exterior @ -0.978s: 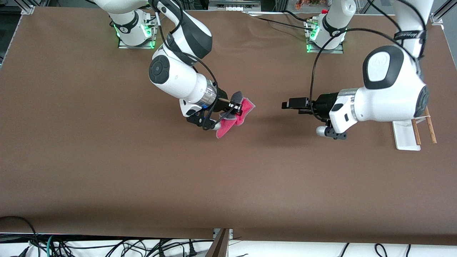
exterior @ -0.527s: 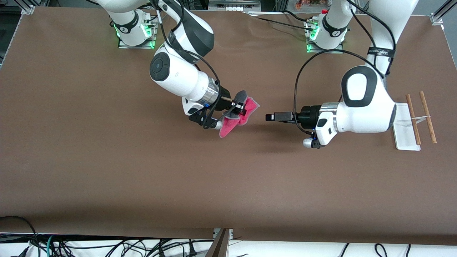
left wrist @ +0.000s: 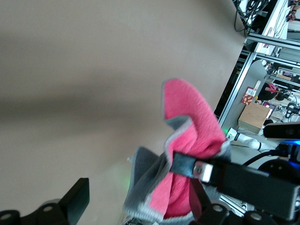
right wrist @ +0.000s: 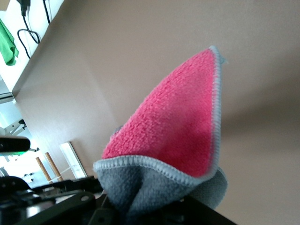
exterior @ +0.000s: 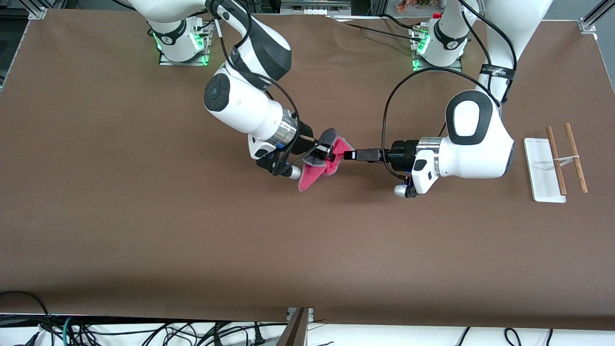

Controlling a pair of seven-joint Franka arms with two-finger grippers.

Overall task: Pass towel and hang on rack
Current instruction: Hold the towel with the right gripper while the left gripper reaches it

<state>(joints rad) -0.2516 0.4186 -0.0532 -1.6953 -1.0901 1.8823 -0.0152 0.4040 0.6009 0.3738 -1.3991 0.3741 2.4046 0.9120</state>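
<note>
The towel [exterior: 321,169], pinkish-red with a dark grey back, hangs bunched from my right gripper [exterior: 326,153], which is shut on it above the middle of the table. My left gripper [exterior: 350,154] is level with it and reaches the towel's edge from the left arm's end. In the left wrist view the towel [left wrist: 192,136] sits between my left gripper's [left wrist: 145,208] open fingers [left wrist: 78,201]. In the right wrist view the towel [right wrist: 178,126] fills the middle. The rack [exterior: 562,158] stands on its white base [exterior: 542,168] at the left arm's end.
The brown table [exterior: 144,216] carries only the rack. Both arm bases stand along the edge farthest from the front camera. Cables hang below the table's near edge. The rack also shows small in the right wrist view [right wrist: 47,168].
My left arm has swung from over the rack toward the middle, bringing its gripper up to the towel. My right gripper has moved slightly toward it with the towel.
</note>
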